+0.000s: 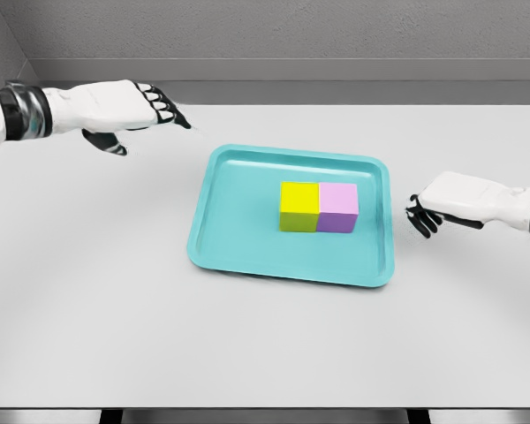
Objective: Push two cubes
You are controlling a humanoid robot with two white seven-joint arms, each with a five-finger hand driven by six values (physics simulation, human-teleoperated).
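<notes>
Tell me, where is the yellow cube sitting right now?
In the head view, the yellow cube sits inside the teal tray, right of its middle, touching the pink cube on its right.

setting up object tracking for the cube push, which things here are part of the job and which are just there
Part of the job:
- yellow cube, touching the pink one
- pink cube
- left hand, open, raised over the table's far left
- right hand, fingers curled, beside the tray's right edge

Just there:
- teal tray, under both cubes
- table
</notes>
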